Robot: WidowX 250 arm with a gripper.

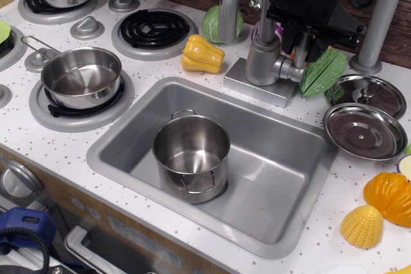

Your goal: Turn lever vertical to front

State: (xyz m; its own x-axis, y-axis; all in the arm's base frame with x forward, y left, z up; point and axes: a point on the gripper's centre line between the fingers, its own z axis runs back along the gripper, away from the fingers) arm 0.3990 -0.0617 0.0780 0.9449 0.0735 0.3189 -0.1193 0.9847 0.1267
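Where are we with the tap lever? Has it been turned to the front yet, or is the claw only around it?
Done: the claw is in position near the faucet body. In hand: its fingers straddle the lever, which juts sideways toward the green leaf; whether the fingers touch it I cannot tell. Left: the turn itself, since the lever does not point to the sink in front.
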